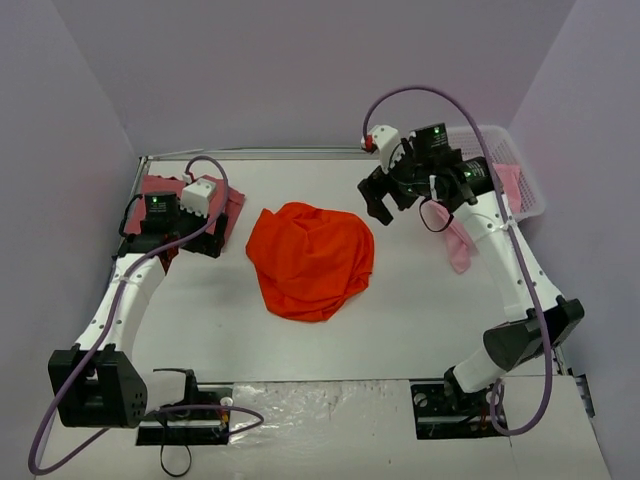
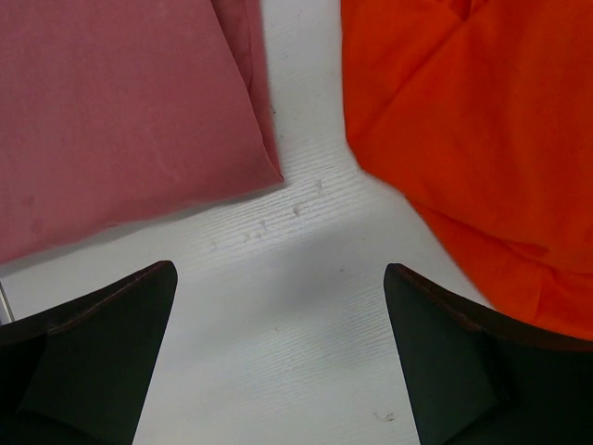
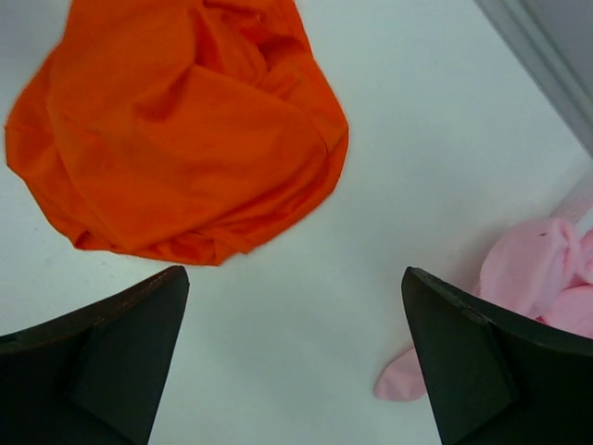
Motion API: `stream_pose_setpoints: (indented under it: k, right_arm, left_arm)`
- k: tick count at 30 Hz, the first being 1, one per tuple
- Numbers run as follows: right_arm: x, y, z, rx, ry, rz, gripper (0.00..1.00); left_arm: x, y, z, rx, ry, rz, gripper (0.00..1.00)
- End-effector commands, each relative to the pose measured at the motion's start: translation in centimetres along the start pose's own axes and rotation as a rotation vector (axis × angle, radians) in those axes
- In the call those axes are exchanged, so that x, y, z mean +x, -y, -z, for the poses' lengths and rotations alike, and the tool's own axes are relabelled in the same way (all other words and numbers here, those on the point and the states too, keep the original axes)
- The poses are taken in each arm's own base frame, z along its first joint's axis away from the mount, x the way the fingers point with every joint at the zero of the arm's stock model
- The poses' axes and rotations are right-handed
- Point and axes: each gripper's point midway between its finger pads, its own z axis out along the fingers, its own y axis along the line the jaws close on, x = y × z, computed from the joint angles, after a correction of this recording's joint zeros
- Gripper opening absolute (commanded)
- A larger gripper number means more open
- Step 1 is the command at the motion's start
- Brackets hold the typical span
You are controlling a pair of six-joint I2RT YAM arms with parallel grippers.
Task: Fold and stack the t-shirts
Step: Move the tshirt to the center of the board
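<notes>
An orange-red t-shirt (image 1: 310, 260) (image 2: 482, 139) (image 3: 176, 130) lies in a crumpled heap in the middle of the table. A dusty rose-red t-shirt (image 1: 158, 186) (image 2: 120, 111) lies folded flat at the back left. My left gripper (image 1: 205, 240) (image 2: 278, 269) hovers open over bare table between these two, holding nothing. A light pink t-shirt (image 1: 458, 245) (image 3: 537, 269) trails onto the table at the right. My right gripper (image 1: 380, 205) (image 3: 296, 273) is open and empty above the table, between the orange heap and the pink cloth.
A white lattice basket (image 1: 522, 165) stands at the back right corner with more pink cloth (image 1: 508, 182) in it. Purple walls close in the table's back and sides. The arm bases (image 1: 455, 400) sit at the near edge.
</notes>
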Motion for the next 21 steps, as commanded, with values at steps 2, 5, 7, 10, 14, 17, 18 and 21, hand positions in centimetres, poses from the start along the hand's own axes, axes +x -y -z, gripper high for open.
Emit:
stream_pose_setpoints:
  k: [2,5,7,10,14,17,18,21]
  right_arm:
    - [7.0,0.0,-3.5,-0.037,-0.197,-0.014,0.95]
    - [10.6,-1.2,-5.0,-0.106,-0.275,-0.023,0.92]
    - [12.5,-1.8,-5.6,-0.137,-0.322,-0.03,0.91]
    - [16.0,-3.3,-6.5,-0.199,-0.401,-0.039,0.88]
    - [19.6,-4.9,-7.8,-0.273,-0.486,-0.07,0.8]
    - [20.4,-5.6,-8.6,-0.319,-0.495,-0.089,0.78]
    - [20.9,-5.9,-9.2,-0.34,-0.508,-0.095,0.78]
    - [21.4,-6.4,-10.5,-0.386,-0.515,-0.112,0.77]
  left_arm:
    - [-0.9,-0.1,0.4,0.006,0.016,-0.024,0.94]
    - [-0.9,0.6,0.5,0.047,0.017,-0.036,0.94]
    - [-0.8,1.3,0.5,0.089,0.019,-0.043,0.94]
    - [-0.5,2.0,0.4,0.128,0.017,-0.054,0.94]
    - [-0.5,2.3,-0.1,0.139,0.016,-0.06,0.94]
    - [-0.7,2.0,-0.4,0.124,0.02,-0.051,0.94]
    - [-1.0,1.9,-0.3,0.114,0.032,-0.05,0.94]
    - [-1.4,1.7,-0.1,0.094,0.051,-0.051,0.94]
